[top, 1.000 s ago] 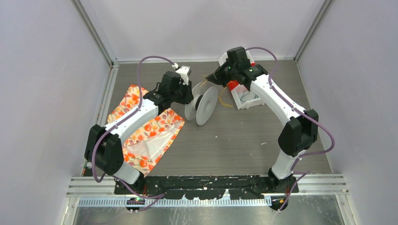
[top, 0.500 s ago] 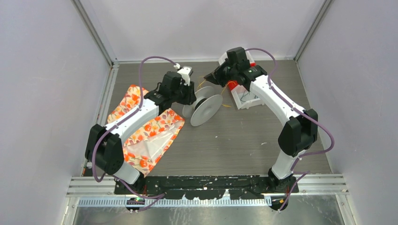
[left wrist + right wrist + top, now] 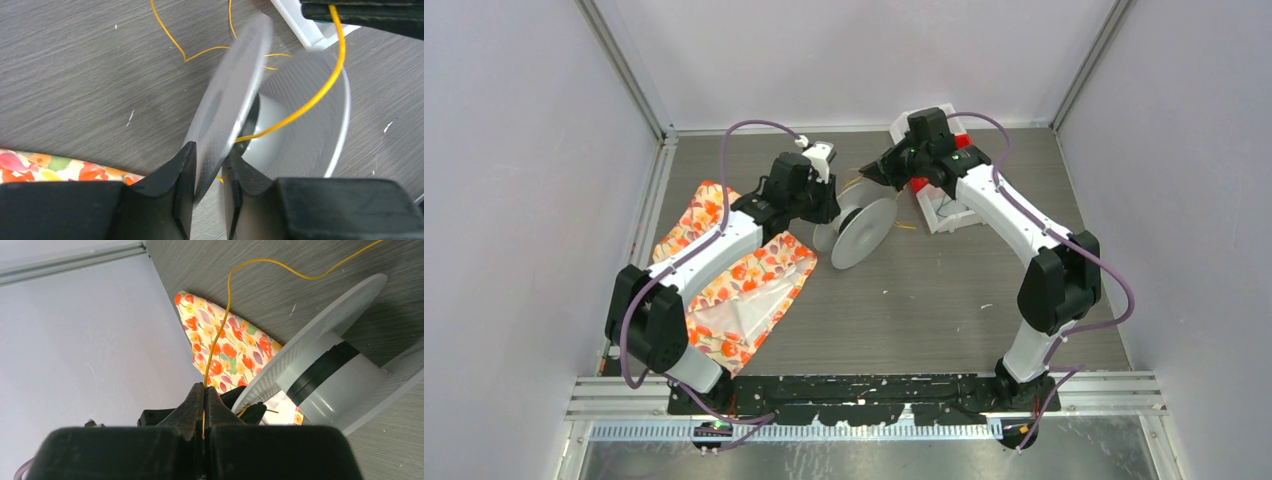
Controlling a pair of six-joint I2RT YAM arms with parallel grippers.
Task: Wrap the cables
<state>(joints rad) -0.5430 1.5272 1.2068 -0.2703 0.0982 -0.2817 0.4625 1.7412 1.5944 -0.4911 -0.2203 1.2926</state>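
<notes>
A light-grey plastic spool [image 3: 861,228] lies tilted on the grey table mid-back. My left gripper [image 3: 210,160] is shut on the spool's near flange [image 3: 227,105], one finger on each side. A thin yellow-orange cable [image 3: 320,85] runs from the spool's hub up to my right gripper [image 3: 886,170], which sits just right of and behind the spool. In the right wrist view my right gripper [image 3: 204,392] is shut on the yellow cable [image 3: 220,335], with the spool [image 3: 330,370] to its right. A thin dark greenish cable shows in the white box.
A floral cloth [image 3: 734,275] lies at the left under my left arm. A white box with red parts [image 3: 946,205] stands behind my right gripper. Loose yellow cable loops [image 3: 185,47] lie on the table beyond the spool. Walls close in on three sides.
The spool tipped from upright to tilted a second ago and has since held. My right gripper has stayed nearly in place with the cable.
</notes>
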